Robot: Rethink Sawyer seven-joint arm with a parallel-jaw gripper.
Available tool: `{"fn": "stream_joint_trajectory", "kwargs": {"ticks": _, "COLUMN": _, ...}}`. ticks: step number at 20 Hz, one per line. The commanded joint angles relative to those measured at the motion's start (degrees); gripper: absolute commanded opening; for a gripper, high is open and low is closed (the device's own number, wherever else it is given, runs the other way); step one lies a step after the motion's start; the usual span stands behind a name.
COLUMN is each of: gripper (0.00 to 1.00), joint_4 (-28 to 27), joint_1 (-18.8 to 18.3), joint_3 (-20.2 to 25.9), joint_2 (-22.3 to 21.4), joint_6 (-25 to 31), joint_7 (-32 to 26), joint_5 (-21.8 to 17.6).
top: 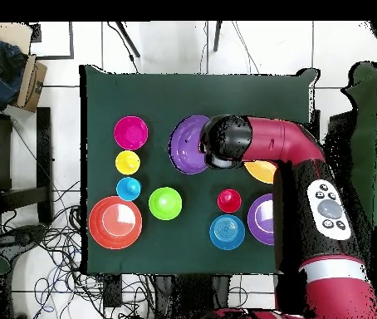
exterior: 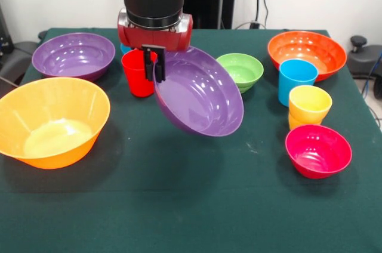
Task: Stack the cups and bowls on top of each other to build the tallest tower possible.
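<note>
End effector [exterior: 159, 65] grips the rim of a tilted purple bowl [exterior: 200, 93], lifted above the desk [exterior: 191, 205] beside a red cup [exterior: 137, 74].

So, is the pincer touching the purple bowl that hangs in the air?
Touching. In the front view the pincer is closed over the rim of the tilted purple bowl, which hangs clear of the table.

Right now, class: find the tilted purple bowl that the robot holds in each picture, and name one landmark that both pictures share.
Front view: the tilted purple bowl hangs at the middle, lifted off the table, its rim pinched by the hand.
Overhead view: the same bowl lies just above the middle, at the left end of the arm.
Shared landmark: the red cup, close beside the bowl in both views.
</note>
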Motion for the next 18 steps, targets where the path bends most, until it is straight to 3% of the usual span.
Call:
{"fn": "stream_joint_trajectory", "kwargs": {"ticks": 1, "gripper": 0.0, "joint_4": -2.89, "joint_1": 1.79, "joint_3": 2.88, "joint_2": 1.12, "joint_6": 6.13, "joint_7": -5.34, "joint_5": -1.47}}
{"fn": "stream_joint_trajectory", "kwargs": {"ticks": 18, "gripper": 0.0, "joint_4": -3.22, "joint_1": 0.5, "joint_3": 3.22, "joint_2": 2.1, "joint_6": 5.58, "joint_7": -6.12, "joint_5": -1.05}}
